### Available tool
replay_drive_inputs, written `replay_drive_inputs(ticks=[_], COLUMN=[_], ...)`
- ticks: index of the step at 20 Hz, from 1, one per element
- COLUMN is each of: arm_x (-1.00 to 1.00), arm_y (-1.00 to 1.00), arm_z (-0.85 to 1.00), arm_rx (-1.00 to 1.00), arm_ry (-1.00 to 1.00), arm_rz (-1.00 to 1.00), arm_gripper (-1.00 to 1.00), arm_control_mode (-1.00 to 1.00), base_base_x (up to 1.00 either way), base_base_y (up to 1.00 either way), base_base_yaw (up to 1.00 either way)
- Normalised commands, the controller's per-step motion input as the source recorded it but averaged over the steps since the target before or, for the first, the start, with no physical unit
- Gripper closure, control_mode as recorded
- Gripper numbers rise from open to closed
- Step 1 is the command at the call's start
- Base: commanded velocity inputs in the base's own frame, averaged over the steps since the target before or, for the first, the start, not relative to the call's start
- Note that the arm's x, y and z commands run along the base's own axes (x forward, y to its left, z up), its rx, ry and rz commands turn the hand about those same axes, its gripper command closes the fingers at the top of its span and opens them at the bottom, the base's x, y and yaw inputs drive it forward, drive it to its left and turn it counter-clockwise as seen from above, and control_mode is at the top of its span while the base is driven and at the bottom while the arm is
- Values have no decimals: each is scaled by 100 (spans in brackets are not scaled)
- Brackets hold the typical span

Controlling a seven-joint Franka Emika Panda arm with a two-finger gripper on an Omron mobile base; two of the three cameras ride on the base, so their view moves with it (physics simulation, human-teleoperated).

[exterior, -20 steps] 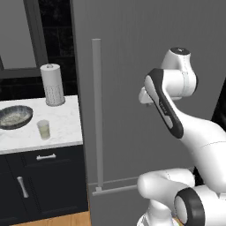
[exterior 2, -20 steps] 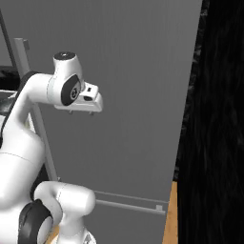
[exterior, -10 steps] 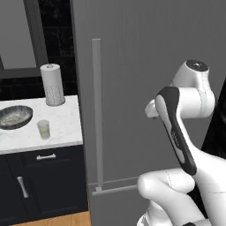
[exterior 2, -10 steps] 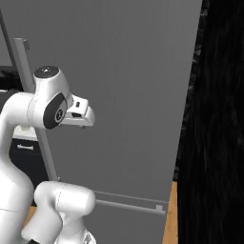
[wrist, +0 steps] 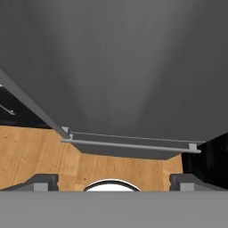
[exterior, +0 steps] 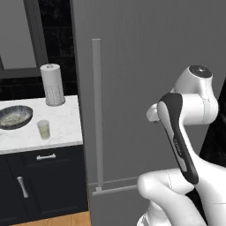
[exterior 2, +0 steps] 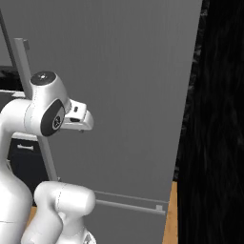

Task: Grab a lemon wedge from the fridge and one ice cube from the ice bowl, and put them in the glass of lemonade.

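Note:
The tall grey fridge (exterior: 141,66) stands shut, its long bar handle (exterior: 96,110) upright at the door's left edge. The lemon wedge is hidden behind the door. On the white counter (exterior: 66,132) to the left sit the dark ice bowl (exterior: 15,117) and, just right of it, the glass of lemonade (exterior: 43,129). My gripper (wrist: 114,182) hangs in front of the fridge door (wrist: 116,67), right of the handle and pointing down along it. Its fingertips (wrist: 42,181) stand wide apart, open and empty. The hand (exterior 2: 78,120) hovers just short of the door.
A tall white paper-towel roll (exterior: 53,84) stands at the back of the counter. Dark lower cabinets (exterior: 39,185) sit under it. A horizontal bar handle (wrist: 131,144) crosses the fridge's lower drawer above the wooden floor (wrist: 35,151). A black wall (exterior 2: 219,119) flanks the fridge's right side.
The arm has folded, its upper joint swinging right, and the hand has sunk lower in front of the fridge door. The jaws stayed wide open.

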Motion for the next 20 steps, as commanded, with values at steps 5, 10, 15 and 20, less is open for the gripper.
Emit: replay_drive_inputs(ticks=[5,10,15,20], arm_x=[-10,-10,0,0], arm_y=[0,8,0,0], arm_z=[0,0,0,0], arm_rx=[0,0,0,0], arm_ry=[0,-1,0,0], arm_rz=[0,0,0,0], arm_gripper=[-100,-100,-100,-100], arm_control_mode=[-100,100,100,100], base_base_x=[0,-25,-10,-39], base_base_y=[0,48,95,16], base_base_yaw=[0,0,-10,-37])
